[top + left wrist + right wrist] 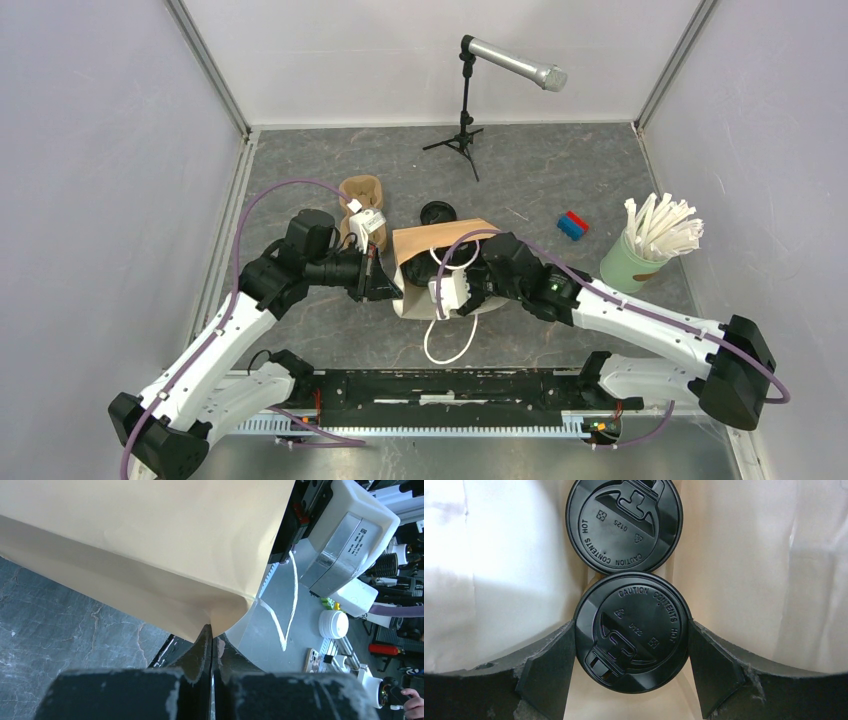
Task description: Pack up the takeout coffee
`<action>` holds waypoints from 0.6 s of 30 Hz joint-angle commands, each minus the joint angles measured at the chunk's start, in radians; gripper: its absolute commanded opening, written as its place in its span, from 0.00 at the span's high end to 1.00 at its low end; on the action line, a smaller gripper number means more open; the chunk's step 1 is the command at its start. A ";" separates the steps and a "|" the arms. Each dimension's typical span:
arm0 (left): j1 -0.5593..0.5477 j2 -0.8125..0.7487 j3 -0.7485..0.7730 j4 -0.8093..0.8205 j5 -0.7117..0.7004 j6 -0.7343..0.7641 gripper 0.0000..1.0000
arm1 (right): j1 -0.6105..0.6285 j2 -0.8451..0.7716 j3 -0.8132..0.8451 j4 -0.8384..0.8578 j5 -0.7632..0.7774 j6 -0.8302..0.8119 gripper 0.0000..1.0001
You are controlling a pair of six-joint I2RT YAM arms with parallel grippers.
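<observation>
**A:** While your left gripper (211,645) is clamped tight on the edge of the paper bag (150,545), where is your right gripper (630,630)?

**B:** You have it reaching down inside the bag, with pale paper walls on both sides of it. Its jaws stand wide, one finger pressed against each side of the near cup (634,645), so you are gripping that cup at its black lid.

**A:** And the other coffee?

**B:** The far cup (624,522) stands in the bag too, just beyond the one you hold, and their lid rims touch. From above, your two wrists meet at the bag in the middle of the table (560,175).
</observation>
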 commanded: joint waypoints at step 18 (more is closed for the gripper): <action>0.001 -0.005 0.010 0.011 0.021 0.026 0.98 | -0.047 -0.019 -0.053 0.116 -0.029 -0.011 0.42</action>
